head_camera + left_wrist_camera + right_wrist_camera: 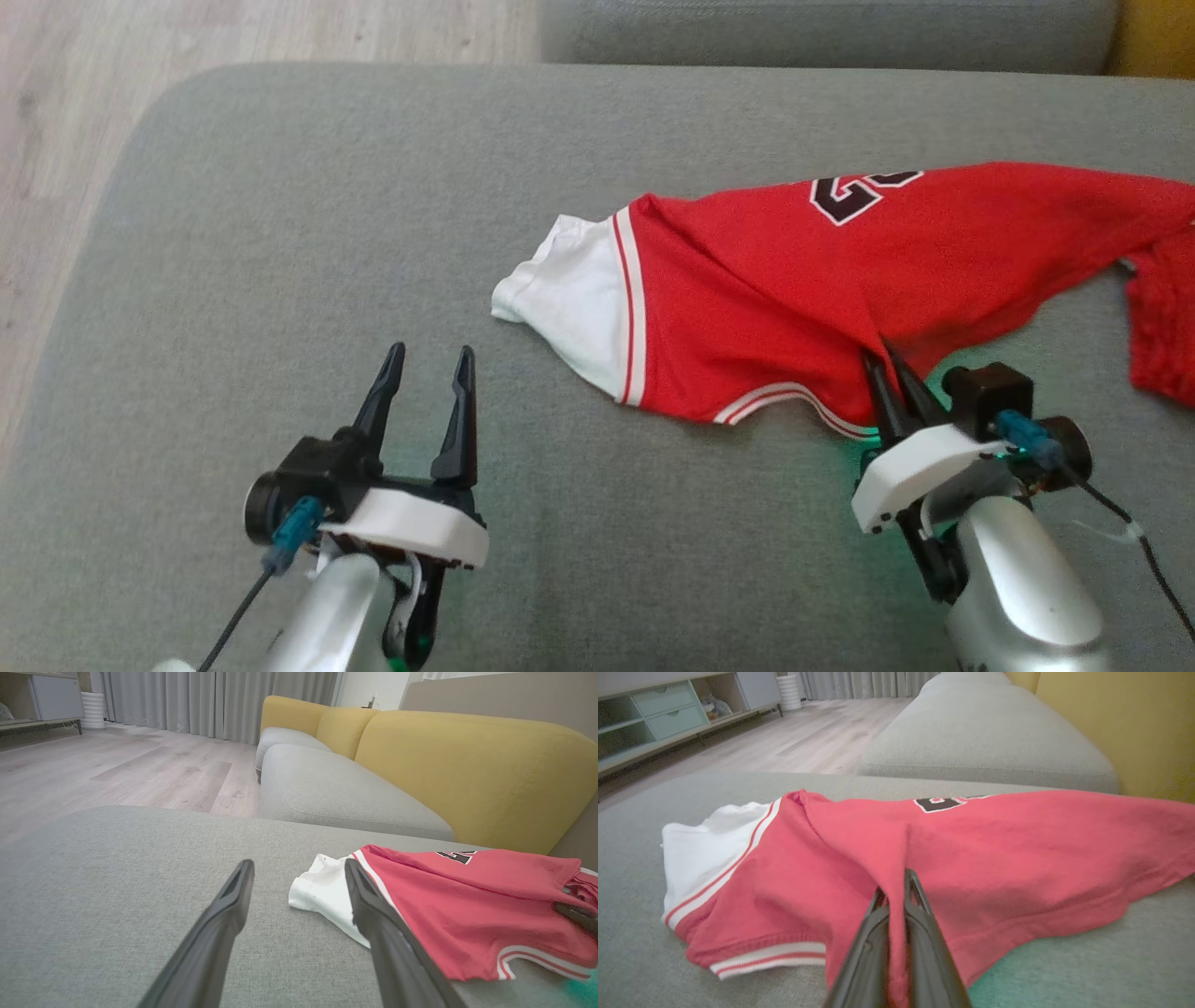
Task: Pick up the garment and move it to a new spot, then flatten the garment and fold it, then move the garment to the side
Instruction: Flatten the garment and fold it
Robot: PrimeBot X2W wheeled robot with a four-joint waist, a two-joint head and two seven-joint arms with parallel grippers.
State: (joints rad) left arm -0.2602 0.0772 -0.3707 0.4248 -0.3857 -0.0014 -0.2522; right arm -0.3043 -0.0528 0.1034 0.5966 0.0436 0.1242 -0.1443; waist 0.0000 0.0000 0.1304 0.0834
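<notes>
Your right gripper (894, 366) is pinched on the garment (794, 280); it stretches left-right; left gripper (425, 373) gapes empty, near the white sleeve (569, 299).

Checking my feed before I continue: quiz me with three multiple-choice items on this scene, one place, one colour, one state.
1. The garment lies on: A the grey cushion; B the wooden floor; C a shelf.
2. The garment is mostly: A blue; B red; C green.
3. The right end effector is: A open; B shut on the garment; C shut on nothing.
Key: 1 A, it rests on the cushion; 2 B, red body with a white end; 3 B, it is closed on a raised red fold.
</notes>
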